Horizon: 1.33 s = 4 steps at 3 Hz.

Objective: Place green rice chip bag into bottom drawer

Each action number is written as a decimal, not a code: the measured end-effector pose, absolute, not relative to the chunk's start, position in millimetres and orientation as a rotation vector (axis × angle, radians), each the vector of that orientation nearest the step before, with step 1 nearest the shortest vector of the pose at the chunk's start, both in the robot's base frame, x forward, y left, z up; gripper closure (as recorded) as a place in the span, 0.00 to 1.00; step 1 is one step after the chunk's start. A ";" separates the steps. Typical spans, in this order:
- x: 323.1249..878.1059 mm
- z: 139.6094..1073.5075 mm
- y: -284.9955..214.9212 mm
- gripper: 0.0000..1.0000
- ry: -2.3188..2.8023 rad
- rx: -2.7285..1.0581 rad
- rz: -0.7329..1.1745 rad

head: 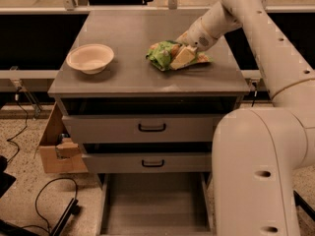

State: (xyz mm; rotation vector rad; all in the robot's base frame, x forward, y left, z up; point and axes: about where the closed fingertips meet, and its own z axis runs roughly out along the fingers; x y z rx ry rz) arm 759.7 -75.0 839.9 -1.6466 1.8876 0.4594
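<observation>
Reaching across cabinet top (123, 80) | hand (183, 54) on green rice chip bag (160, 56)

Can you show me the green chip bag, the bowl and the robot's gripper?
green rice chip bag (160, 56), camera view, its green left end.
bowl (90, 58), camera view, its bare inside.
gripper (183, 56), camera view, its tip, at the bag's right side.

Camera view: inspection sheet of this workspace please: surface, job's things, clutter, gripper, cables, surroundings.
Surface: grey cabinet top.
Job's things: green chip bag lying on the top, right of centre; bottom drawer pulled open.
Clutter: cream bowl left of the bag.
Gripper: at the bag's right side, over the top.
Cables: black cable on the floor, lower left.
Surroundings: cardboard box by the cabinet's left side; upper drawers with black handles.
</observation>
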 end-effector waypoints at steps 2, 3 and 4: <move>729.9 913.3 -135.0 1.00 1.986 -1.385 0.228; 688.9 978.0 -176.2 1.00 2.012 -1.134 0.062; 622.3 1044.0 -168.3 1.00 1.953 -0.955 0.018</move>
